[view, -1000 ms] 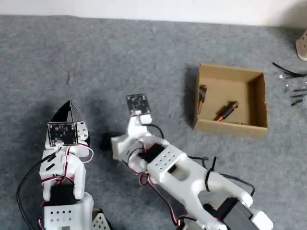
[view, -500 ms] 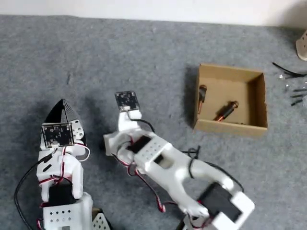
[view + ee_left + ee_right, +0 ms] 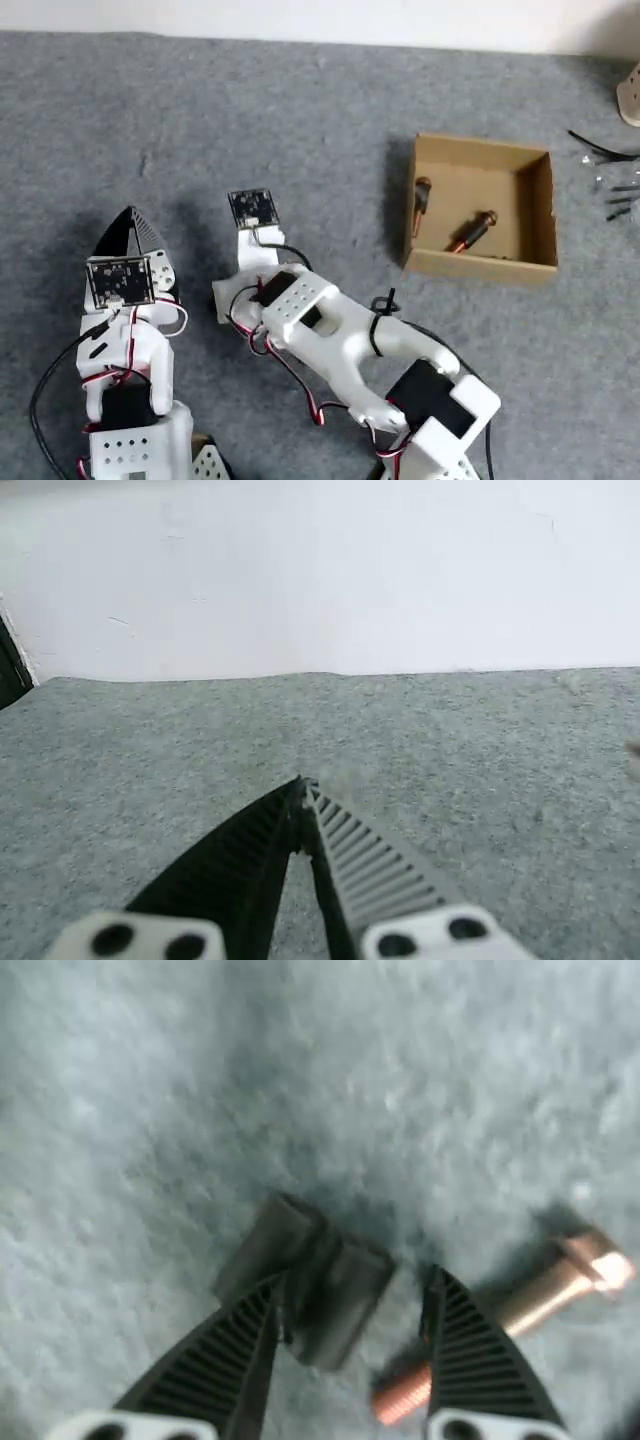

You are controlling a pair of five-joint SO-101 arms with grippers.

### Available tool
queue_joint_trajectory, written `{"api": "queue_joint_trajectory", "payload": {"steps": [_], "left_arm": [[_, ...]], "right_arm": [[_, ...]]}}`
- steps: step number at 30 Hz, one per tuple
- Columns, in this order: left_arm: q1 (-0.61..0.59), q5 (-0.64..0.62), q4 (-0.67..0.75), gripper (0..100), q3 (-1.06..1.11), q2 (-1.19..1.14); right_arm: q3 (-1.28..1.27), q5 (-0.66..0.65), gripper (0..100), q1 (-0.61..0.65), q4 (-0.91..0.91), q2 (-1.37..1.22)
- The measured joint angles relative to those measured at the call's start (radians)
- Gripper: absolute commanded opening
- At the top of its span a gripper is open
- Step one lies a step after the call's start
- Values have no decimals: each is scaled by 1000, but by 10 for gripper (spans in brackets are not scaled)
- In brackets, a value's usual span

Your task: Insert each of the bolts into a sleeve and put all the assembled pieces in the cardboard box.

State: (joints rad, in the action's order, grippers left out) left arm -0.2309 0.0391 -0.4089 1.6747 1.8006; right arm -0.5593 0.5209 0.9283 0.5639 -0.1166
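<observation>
- A short dark grey tubular sleeve (image 3: 305, 1295) lies on its side on the grey carpeted desk (image 3: 300, 110). It sits inside the gap of the right tool (image 3: 355, 1280), close against one ribbed black finger (image 3: 245, 1355).
- A copper-coloured hex-head bolt (image 3: 545, 1295) lies just beside the sleeve and apart from it. Its threaded end shows inside the gap, its shank passes behind the tool's other finger (image 3: 470, 1350), and its head lies outside the gap.
- The right tool is partly open and has hold of nothing, with one finger on each side of the sleeve.
- In the high view the white right arm (image 3: 330, 330) leans across the middle of the desk.
- Bare carpet lies between the arm's wrist and the box, and a broad stretch runs on to the white wall (image 3: 320, 15) at the far edge.
- An open-topped brown cardboard box (image 3: 480, 265) stands well apart from the right tool, with its walls upright.
- The box holds two assembled pieces. One (image 3: 421, 205) lies along the wall nearest the arms and the other (image 3: 472, 232) lies slanted near the middle.
- The left tool (image 3: 302, 790) has its fingers closed tip to tip on nothing and points toward the wall. In the high view it (image 3: 130, 225) is beside the right arm's wrist without touching it.
- Thin black loose bits (image 3: 610, 185) lie near the desk's right edge, beyond the box.
</observation>
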Motion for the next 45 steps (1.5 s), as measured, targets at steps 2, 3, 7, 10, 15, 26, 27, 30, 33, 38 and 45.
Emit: {"api": "queue_joint_trajectory", "payload": {"steps": [2, 3, 7, 10, 15, 26, 27, 30, 33, 38, 45], "left_arm": [[0, 0, 0, 7, 0, 0], [0, 0, 0, 7, 0, 0], [0, 0, 0, 7, 0, 0], [0, 0, 0, 7, 0, 0], [0, 0, 0, 7, 0, 0], [0, 0, 0, 7, 0, 0], [0, 0, 0, 7, 0, 0], [0, 0, 0, 7, 0, 0], [0, 0, 0, 7, 0, 0], [0, 0, 0, 7, 0, 0], [0, 0, 0, 7, 0, 0]], "right_arm": [[0, 0, 190, 0, 12, 0], [0, 0, 190, 0, 15, 0], [0, 0, 190, 0, 15, 0], [0, 0, 190, 0, 15, 0], [0, 0, 190, 0, 15, -2], [0, 0, 190, -26, 21, -2], [0, 0, 190, -26, 21, -2], [0, 0, 190, -26, 21, -2], [0, 0, 190, -26, 21, -41], [98, 0, 190, -28, 97, -126], [198, 0, 190, -28, 176, -183]]}}
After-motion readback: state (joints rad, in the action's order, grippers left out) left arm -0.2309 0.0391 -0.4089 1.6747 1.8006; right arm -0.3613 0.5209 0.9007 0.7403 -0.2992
